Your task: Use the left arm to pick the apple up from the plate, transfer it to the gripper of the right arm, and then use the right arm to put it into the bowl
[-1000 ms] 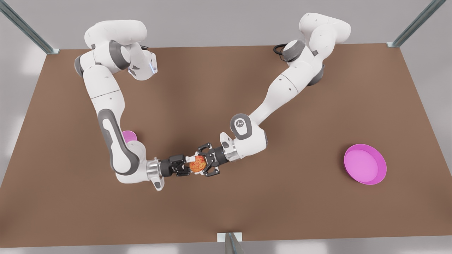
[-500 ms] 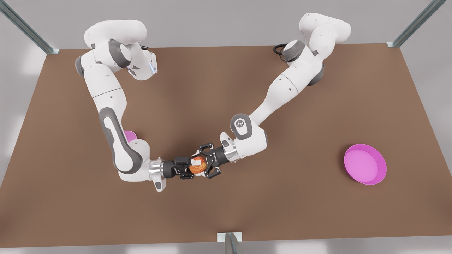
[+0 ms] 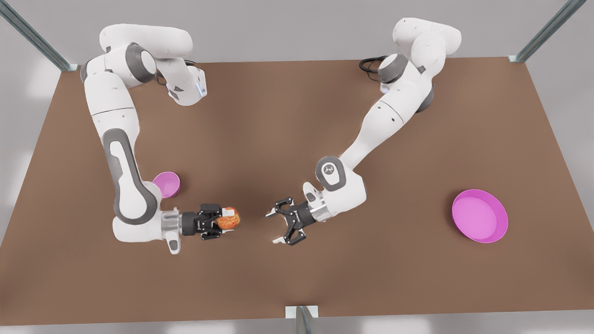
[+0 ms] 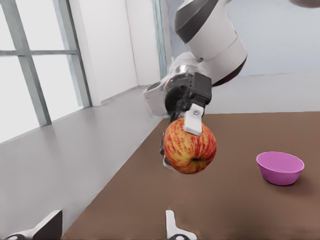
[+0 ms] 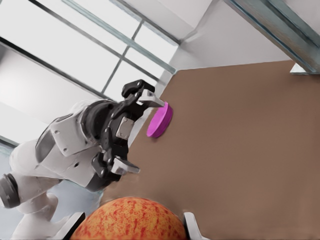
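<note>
The red and yellow apple (image 3: 229, 218) hangs above the table, left of centre in the front view. My right gripper (image 3: 223, 221), on the arm at the front view's left, is shut on the apple (image 5: 130, 222). In the left wrist view the apple (image 4: 190, 147) sits in those far fingers. My left gripper (image 3: 274, 228) stands open and empty a short way to the apple's right, its fingertips (image 4: 172, 227) spread wide. The small pink bowl (image 3: 167, 184) sits behind the right arm's wrist. The wide magenta plate (image 3: 480, 215) lies empty at the front view's far right.
The brown table (image 3: 297, 139) carries both arm bases along its far edge. Metal frame posts (image 3: 301, 320) stand at the near edge and the far corners. The bowl (image 4: 280, 168) shows beyond the apple, and the plate (image 5: 160, 120) shows behind the open left gripper (image 5: 145, 136).
Both grippers met at the apple before. The left gripper has let go and drawn back to the front view's right. The right gripper has carried the apple to the front view's left.
</note>
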Robot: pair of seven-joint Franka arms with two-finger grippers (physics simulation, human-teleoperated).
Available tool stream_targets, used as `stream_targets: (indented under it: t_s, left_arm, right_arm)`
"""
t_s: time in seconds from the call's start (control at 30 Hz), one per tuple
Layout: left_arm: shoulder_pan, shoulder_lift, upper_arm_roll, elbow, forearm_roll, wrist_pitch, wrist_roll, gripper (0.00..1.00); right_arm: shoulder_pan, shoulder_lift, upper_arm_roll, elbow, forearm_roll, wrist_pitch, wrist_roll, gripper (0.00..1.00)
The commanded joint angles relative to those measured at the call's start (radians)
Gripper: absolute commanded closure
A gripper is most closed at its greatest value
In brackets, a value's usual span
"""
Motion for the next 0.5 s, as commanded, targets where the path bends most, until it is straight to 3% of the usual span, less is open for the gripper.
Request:
stream_targets:
  t_s: [0.0,0.07,0.13,0.17,0.2,0.3,0.37,0.4,0.43,0.47]
  left_arm:
    - [0.115,-0.1,0.028,-0.16,0.162,-0.114,-0.261,0.0]
    - [0.28,-0.227,0.097,-0.171,0.72,-0.636,-0.912,0.0]
    - [0.372,-0.339,0.108,-0.171,0.924,-0.941,-1.325,0.0]
    - [0.414,-0.425,0.108,-0.166,1.101,-1.188,-1.464,0.0]
    - [0.434,-0.486,0.129,-0.157,1.161,-1.279,-1.518,0.0]
    - [0.494,-0.629,0.163,-0.157,1.144,-1.313,-1.79,0.0]
    - [0.33,-0.826,0.455,-0.319,0.988,-1.245,-1.793,0.0]
    - [0.277,-0.952,0.525,-0.486,0.96,-1.173,-1.793,0.0]
    - [0.218,-0.986,0.602,-0.522,0.96,-1.164,-1.791,0.0]
    - [0.221,-0.977,0.6,-0.508,0.96,-1.176,-1.794,0.0]
  right_arm:
    - [-0.032,-0.022,0.001,-0.001,-0.279,-0.098,0.13,0.4]
    - [-0.071,-0.052,0.001,-0.001,-0.486,-0.152,0.13,0.4]
    - [-0.091,-0.072,0.001,-0.004,-0.607,-0.176,0.129,0.4]
    - [-0.108,-0.095,0.001,-0.025,-0.653,-0.195,0.128,0.4]
    - [-0.117,-0.13,0.001,-0.066,-0.695,-0.192,0.128,0.4]
    - [-0.128,-0.23,0.002,-0.162,-0.819,-0.161,0.128,0.4]
    - [-0.131,-0.295,0.002,-0.266,-0.865,-0.092,0.125,0.4]
    - [-0.132,-0.337,0.002,-0.341,-0.871,-0.031,0.122,0.4]
    - [-0.138,-0.373,0.002,-0.419,-0.873,0.037,0.113,0.4]
    - [-0.15,-0.373,0.002,-0.43,-0.895,0.052,0.109,0.4]
